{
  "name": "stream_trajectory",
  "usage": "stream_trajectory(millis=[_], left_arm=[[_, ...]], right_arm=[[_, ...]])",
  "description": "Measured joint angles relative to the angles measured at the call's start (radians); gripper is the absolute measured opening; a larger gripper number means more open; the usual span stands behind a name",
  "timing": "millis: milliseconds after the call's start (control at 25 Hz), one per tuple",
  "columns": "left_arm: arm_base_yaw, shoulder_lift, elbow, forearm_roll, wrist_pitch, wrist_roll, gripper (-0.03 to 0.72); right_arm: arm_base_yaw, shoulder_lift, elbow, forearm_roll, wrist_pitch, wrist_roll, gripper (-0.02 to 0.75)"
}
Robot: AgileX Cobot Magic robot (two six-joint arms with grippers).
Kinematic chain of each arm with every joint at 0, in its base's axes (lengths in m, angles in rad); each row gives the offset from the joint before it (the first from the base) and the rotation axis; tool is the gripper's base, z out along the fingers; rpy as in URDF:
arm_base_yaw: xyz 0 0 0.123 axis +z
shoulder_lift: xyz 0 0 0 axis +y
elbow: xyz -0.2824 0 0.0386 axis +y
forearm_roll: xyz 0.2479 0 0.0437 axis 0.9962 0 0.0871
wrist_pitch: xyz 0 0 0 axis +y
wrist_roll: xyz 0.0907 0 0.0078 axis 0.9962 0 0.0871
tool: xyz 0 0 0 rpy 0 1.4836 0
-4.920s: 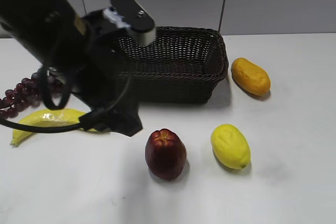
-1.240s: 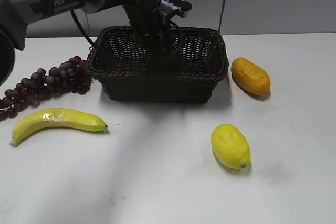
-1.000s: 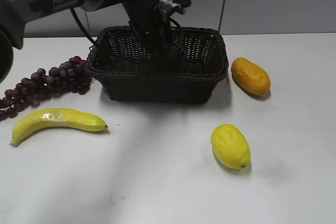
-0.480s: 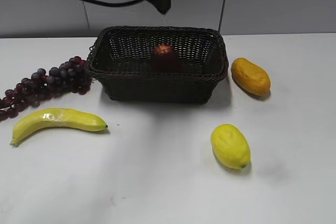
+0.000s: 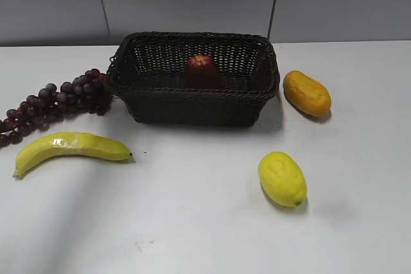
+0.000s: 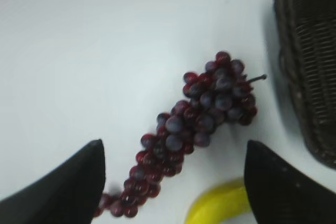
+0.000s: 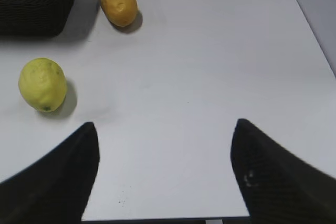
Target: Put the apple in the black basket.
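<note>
Black basket [image 5: 192, 104]: woven wicker, matt. Apple [image 5: 202, 72]: smooth, probably waxy. Table [image 5: 205, 222]: white, smooth, matt.

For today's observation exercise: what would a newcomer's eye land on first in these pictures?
Probably the black basket at the back middle of the white table, with the dark red apple sitting inside it. Next come the purple grapes trailing from its left end, and the yellow lemon lying alone in front right.

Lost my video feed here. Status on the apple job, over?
Left hand open, empty, high over the grapes. Right hand open, empty, above bare table. Apple sitting inside the black basket. Nothing in the way.
</note>
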Motion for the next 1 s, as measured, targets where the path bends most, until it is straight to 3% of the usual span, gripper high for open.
stream_trajectory(millis=[440,1000], left_arm=[[0.22,-0.251,0.375,0.0,0.002,-0.005,0.596],[0.255,-0.675,0.869,-0.017,-0.028,-0.005,0.592]], right_arm=[[0.0,0.0,0.0,0.0,0.0,0.0,0.59],[0.0,0.0,0.0,0.0,0.0,0.0,0.59]])
